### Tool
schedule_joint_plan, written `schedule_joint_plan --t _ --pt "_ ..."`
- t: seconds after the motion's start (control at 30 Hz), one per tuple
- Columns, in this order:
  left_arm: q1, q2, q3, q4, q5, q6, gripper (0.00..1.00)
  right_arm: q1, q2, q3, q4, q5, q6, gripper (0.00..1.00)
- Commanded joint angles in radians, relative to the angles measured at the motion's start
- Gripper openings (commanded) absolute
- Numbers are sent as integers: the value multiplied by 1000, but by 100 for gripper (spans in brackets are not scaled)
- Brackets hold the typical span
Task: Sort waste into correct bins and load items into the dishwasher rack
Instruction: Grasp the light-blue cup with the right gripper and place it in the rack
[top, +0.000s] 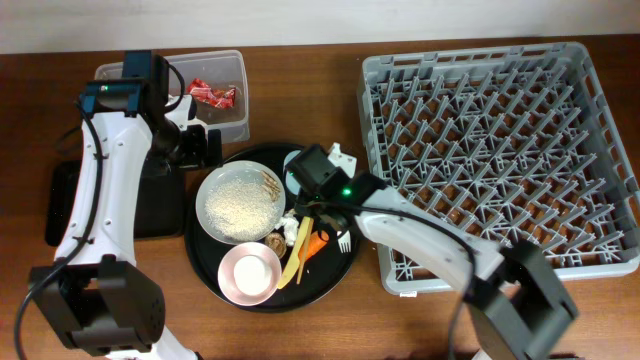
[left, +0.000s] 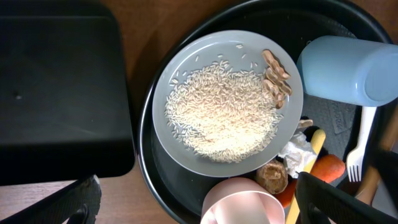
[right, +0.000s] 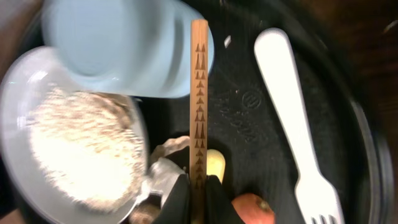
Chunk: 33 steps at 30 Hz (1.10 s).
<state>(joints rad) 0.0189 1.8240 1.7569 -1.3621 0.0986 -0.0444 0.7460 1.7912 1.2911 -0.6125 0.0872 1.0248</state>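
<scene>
Right gripper (right: 199, 198) is closed narrowly on a wooden chopstick (right: 199, 93). The chopstick is thin, straight and flat-sided, and it has small triangles printed on it. It lies over the round black tray (right: 249, 74), between the smooth light-blue cup (right: 118, 50) and the white plastic fork (right: 289, 118). The right arm reaches in low from the side of the grey grid rack (top: 500, 150). The left gripper (left: 198, 186) hangs wide open above the white plate (left: 177, 146) heaped with pale grains (left: 221, 115).

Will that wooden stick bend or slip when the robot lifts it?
The wooden chopstick should be stiff: it runs dead straight. It looks thin, so it is probably light. The right tool pinches it partway along, so it might pivot or slip.
</scene>
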Motion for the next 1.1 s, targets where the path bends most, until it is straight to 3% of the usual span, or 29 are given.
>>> schedule_joint_plan --t 0.0,0.13,0.2,0.27,0.43,0.6,0.67,0.7,0.73,0.83,0.9,1.07 --pt "3 3 -2 -1 10 15 99 -2 -147 11 -44 65 -190 4" --pt "3 3 -2 -1 10 15 99 -166 -366 11 -297 132 -818 4" --pt "3 3 -2 -5 10 15 99 -325 -341 5 -383 127 -972 4" --pt "3 3 -2 -5 10 15 99 -397 -287 -10 -373 34 -971 4" --pt "3 3 -2 -5 10 15 99 -372 -150 -12 -332 -9 -824 4" --pt "3 3 -2 -5 10 15 99 -372 -63 -12 -274 -77 -779 5" --pt "3 3 -2 -5 10 15 99 -372 -50 -12 -254 -76 -779 16" --pt "3 3 -2 -5 10 15 99 -372 -50 -12 -252 -77 -779 45" --pt "3 3 -2 -5 10 15 99 -372 -51 -11 -259 -77 -780 84" --pt "3 3 -2 -5 10 15 99 -369 -120 137 -362 -91 -844 87" --pt "3 3 -2 -5 10 15 99 -333 -118 340 -459 -117 -973 99" --pt "3 3 -2 -5 10 15 99 -166 15 381 -320 -128 -989 100"
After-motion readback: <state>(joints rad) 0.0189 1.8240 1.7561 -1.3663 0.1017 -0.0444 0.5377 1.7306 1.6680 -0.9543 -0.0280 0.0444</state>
